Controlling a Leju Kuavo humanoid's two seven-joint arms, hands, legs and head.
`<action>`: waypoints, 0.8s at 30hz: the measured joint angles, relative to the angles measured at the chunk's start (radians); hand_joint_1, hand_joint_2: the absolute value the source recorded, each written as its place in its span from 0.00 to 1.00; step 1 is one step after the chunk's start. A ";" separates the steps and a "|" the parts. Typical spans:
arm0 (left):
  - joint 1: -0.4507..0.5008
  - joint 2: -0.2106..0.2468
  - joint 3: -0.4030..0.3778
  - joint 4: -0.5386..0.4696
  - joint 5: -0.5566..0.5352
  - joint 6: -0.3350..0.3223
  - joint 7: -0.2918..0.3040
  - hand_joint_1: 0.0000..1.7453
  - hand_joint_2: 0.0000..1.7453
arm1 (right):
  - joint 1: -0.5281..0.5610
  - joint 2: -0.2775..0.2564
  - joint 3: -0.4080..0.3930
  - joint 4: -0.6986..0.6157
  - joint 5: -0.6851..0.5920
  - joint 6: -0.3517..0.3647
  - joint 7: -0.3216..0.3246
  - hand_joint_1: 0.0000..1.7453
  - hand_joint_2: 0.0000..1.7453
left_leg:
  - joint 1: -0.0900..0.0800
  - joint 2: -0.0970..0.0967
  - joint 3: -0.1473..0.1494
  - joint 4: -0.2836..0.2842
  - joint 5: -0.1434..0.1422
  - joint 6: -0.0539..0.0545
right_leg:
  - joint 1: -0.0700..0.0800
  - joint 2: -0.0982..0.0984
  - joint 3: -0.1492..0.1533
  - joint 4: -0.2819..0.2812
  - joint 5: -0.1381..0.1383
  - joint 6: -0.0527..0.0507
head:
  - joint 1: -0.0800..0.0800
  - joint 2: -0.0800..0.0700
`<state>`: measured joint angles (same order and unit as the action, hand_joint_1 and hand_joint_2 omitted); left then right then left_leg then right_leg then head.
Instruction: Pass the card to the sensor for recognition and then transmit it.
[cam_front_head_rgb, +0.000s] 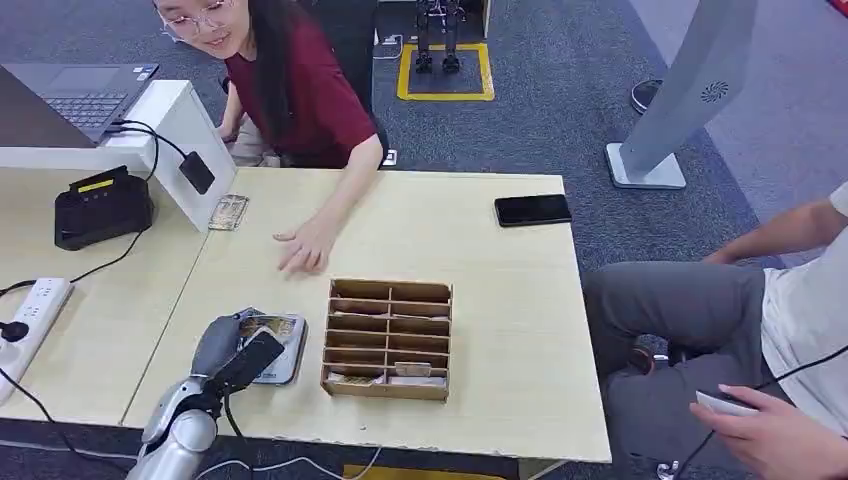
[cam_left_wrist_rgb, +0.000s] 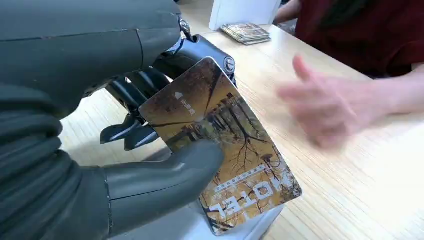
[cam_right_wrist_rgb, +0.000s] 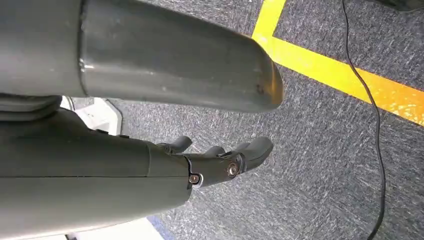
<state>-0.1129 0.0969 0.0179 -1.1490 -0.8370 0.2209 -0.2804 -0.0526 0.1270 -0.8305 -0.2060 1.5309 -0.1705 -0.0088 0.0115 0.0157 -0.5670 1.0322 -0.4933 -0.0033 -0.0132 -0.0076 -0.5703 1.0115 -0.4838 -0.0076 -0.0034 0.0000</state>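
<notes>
Left wrist view: card (cam_left_wrist_rgb: 225, 145) pinched between thumb and dark fingers (cam_left_wrist_rgb: 135, 132).

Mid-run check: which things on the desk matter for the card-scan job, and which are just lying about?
In the job:
left hand, pinching the hotel card
white-grey pad, likely the sensor
stack of cards by the white box

Lying about:
wooden divider box
black phone
power strip
laptop
</notes>
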 joint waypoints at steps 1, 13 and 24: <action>-0.005 -0.003 -0.003 0.010 -0.009 0.005 0.004 1.00 1.00 | 0.000 0.000 0.000 0.000 0.000 0.000 0.000 0.00 0.00 | 0.000 0.000 0.000 0.000 0.000 0.000 | 0.000 0.000 0.000 0.000 0.000 0.000 | 0.000 0.000; -0.058 -0.031 -0.015 0.115 -0.085 0.076 0.019 1.00 1.00 | -0.001 0.003 0.000 0.000 0.016 -0.016 -0.030 0.00 0.00 | 0.000 -0.001 0.003 0.000 0.000 0.000 | 0.000 -0.001 0.004 0.000 0.000 0.000 | 0.000 0.000; -0.085 -0.050 -0.014 0.199 -0.007 0.077 -0.043 1.00 1.00 | -0.002 0.005 0.000 0.000 0.018 -0.018 -0.023 0.00 0.00 | 0.000 -0.002 0.006 0.000 0.000 0.000 | 0.000 -0.003 0.007 0.000 0.000 0.000 | 0.000 0.000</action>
<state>-0.1975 0.0465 0.0042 -0.9503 -0.8445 0.2983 -0.3232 -0.0550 0.1316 -0.8301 -0.2060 1.5488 -0.1884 -0.0317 0.0115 0.0134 -0.5613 1.0318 -0.4934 -0.0029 -0.0134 -0.0102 -0.5629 1.0115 -0.4840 -0.0075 -0.0034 0.0000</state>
